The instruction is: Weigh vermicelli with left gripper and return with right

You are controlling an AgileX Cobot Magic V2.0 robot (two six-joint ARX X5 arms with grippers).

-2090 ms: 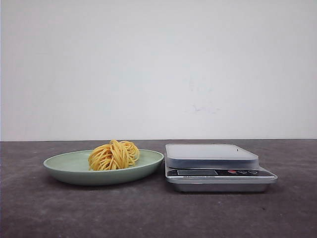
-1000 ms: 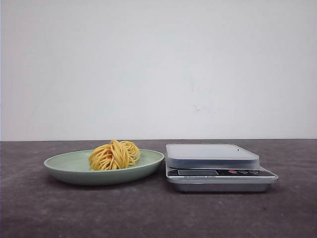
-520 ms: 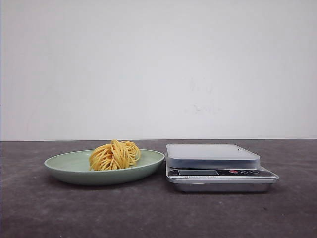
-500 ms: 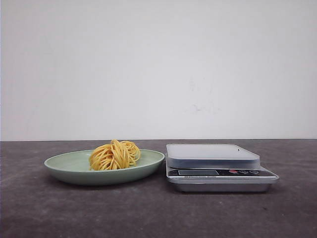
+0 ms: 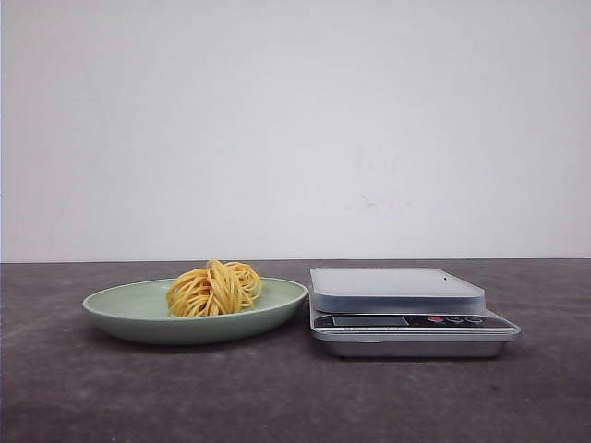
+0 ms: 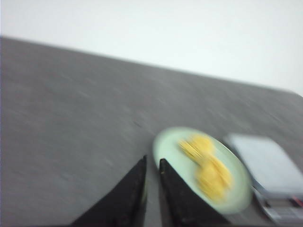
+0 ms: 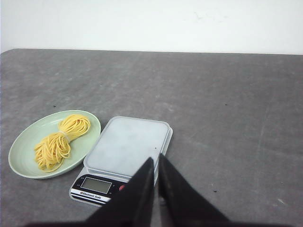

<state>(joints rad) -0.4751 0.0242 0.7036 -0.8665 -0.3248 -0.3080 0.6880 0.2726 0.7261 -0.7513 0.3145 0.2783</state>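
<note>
A yellow bundle of vermicelli (image 5: 213, 288) lies on a pale green plate (image 5: 120, 309), left of a silver digital scale (image 5: 397, 288). Neither gripper shows in the front view. In the blurred left wrist view my left gripper (image 6: 152, 161) is shut and empty, high above the table beside the plate's (image 6: 165, 144) near rim, with the vermicelli (image 6: 208, 163) beyond. In the right wrist view my right gripper (image 7: 155, 160) is shut and empty, held high and well back from the scale; the vermicelli (image 7: 59, 142) and plate (image 7: 21, 151) lie past it.
The dark grey tabletop (image 5: 277, 397) stretches all round the plate and scale. A plain white wall (image 5: 295, 129) stands behind the table. The scale's display (image 7: 96, 184) and red button (image 5: 432, 319) face the front.
The front view hardly differs across the frames. The left wrist view is motion-blurred now, so the left arm is moving.
</note>
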